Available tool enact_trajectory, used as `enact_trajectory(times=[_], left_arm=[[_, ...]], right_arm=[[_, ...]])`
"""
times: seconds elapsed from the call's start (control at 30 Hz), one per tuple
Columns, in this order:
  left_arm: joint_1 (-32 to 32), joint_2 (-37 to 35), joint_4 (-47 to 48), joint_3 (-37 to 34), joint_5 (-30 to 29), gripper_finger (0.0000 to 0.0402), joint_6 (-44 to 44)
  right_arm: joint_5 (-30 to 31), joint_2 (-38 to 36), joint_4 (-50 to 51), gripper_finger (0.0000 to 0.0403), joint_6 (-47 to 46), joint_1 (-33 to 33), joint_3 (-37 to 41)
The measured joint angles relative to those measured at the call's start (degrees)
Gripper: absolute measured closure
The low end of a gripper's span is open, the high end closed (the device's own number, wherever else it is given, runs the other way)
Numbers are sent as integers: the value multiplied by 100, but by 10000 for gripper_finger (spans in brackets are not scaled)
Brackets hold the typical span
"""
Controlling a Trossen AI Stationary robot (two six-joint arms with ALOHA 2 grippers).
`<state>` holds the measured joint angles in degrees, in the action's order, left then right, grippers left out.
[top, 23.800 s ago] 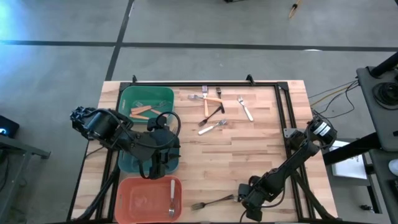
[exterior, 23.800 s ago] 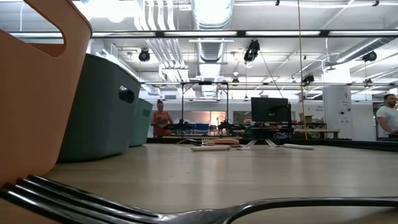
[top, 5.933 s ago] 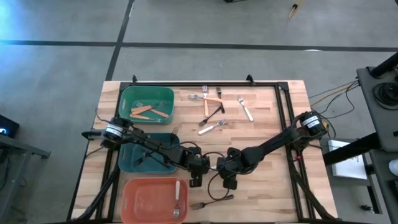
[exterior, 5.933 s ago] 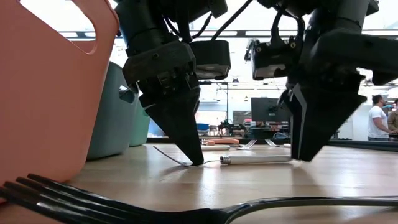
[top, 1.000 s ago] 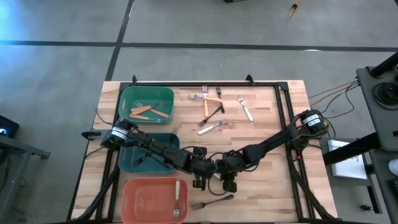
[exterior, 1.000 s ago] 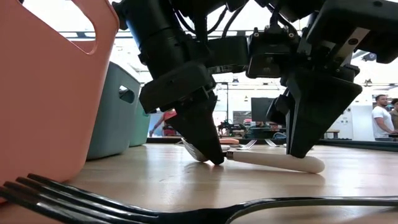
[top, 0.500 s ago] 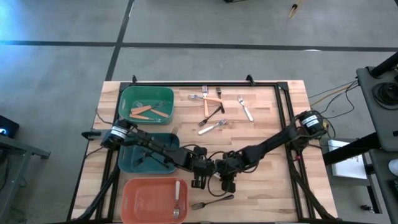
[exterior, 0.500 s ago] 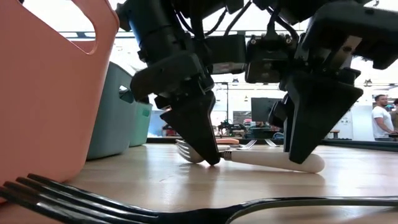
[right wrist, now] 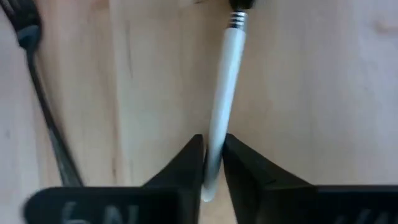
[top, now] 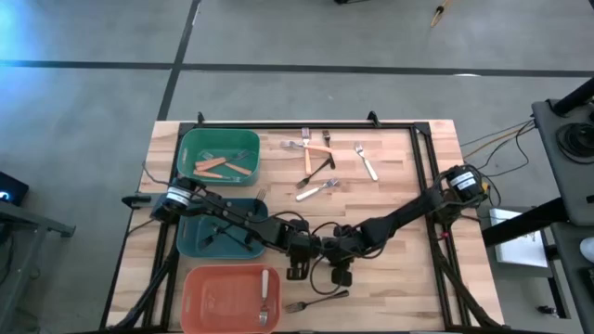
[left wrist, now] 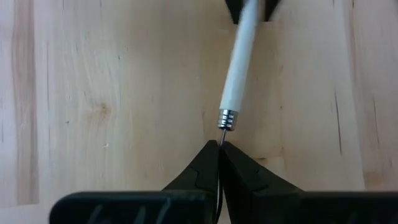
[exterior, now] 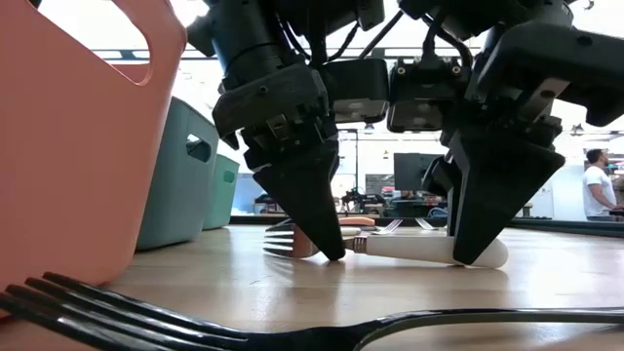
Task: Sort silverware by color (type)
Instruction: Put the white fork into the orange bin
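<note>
white-handled fork (exterior: 429, 250), table centre: your left gripper (left wrist: 219, 149) pinches its neck, right gripper (right wrist: 212, 163) straddles handle, closing on it.

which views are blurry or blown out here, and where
Low view: ceiling lights glare white behind both arms; the black fork nearest the lens is soft. Right wrist view: the white-handled fork and right pincer are blurred. Left wrist view: sharp wood grain.

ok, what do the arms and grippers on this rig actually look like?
Both arms are dark, slim, jointed links with loose black cables looping alongside. A silver ring marks the base joint of each. The left gripper and right gripper have blocky black bodies tapering into wedge-shaped black fingers. Partly legible markings on the right gripper.
</note>
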<state>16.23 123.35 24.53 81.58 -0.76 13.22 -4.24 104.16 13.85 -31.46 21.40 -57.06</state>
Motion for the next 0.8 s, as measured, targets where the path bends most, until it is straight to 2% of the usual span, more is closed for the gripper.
enact_trajectory(times=[0.07,0.4,0.6,0.8], left_arm=[[0,2,-15,2,13,400,37],[-10,-171,25,19,7,397,291],[-37,-291,283,7,65,362,384],[-37,-306,391,54,590,322,382]], right_arm=[[40,53,123,378,-20,-6,9],[1,15,195,383,-3,1,12],[-23,13,205,383,1,31,13],[-45,11,216,383,52,38,17]])
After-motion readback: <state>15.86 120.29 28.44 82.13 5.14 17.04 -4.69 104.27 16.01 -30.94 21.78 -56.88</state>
